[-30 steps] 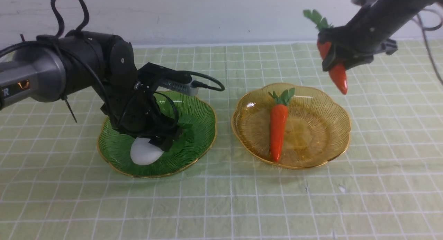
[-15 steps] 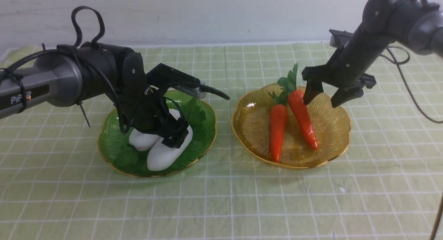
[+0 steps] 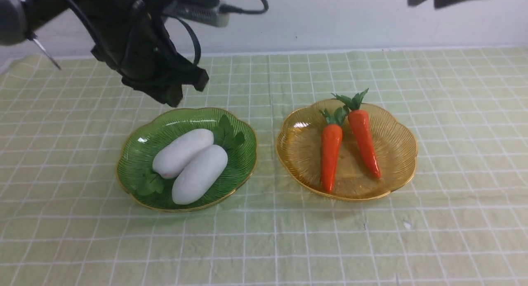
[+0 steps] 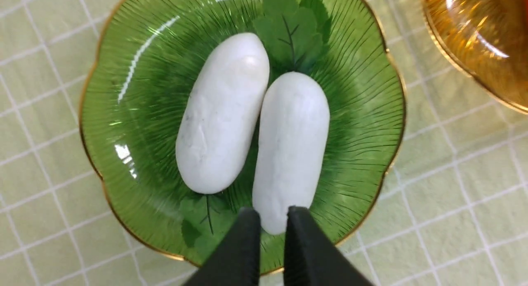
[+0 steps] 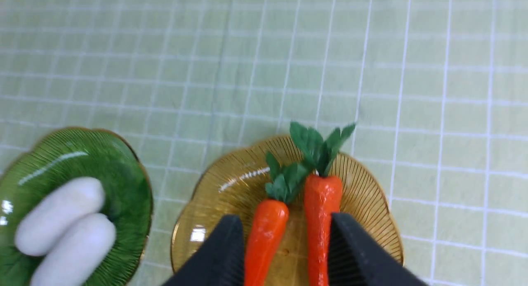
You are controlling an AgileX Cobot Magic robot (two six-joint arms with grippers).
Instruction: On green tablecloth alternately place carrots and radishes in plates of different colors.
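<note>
Left pincer: raised on the far side of the radishes, just a narrow gap between its fingertips [image 4: 273, 209], nothing held.
Right pincer: raised well to the far right of the carrots, moderately open [image 5: 287, 218] and holding nothing; mostly cut off in the front view.
Left radish [image 3: 183, 153]: on the green plate, near the left pincer but apart from it; long axis running near-left to far-right, leafy end near-left.
Right radish [image 3: 200, 174]: lying against the left one, roughly parallel, its leaves pointing far-right.
Left carrot [image 3: 331, 156]: on the amber plate, pointed tip near, leaves far, long axis almost straight near to far.
Right carrot [image 3: 365, 141]: just beside it, tip near and slanting right, leaves over the far rim.
Green plate [image 3: 134, 154]: left, under both radishes.
Amber plate [image 3: 396, 154]: right, under both carrots, apart from the green one.
Surface: green tablecloth [image 3: 264, 244] with white grid lines, under both plates.
Beyond: pale wall [image 3: 330, 17].
</note>
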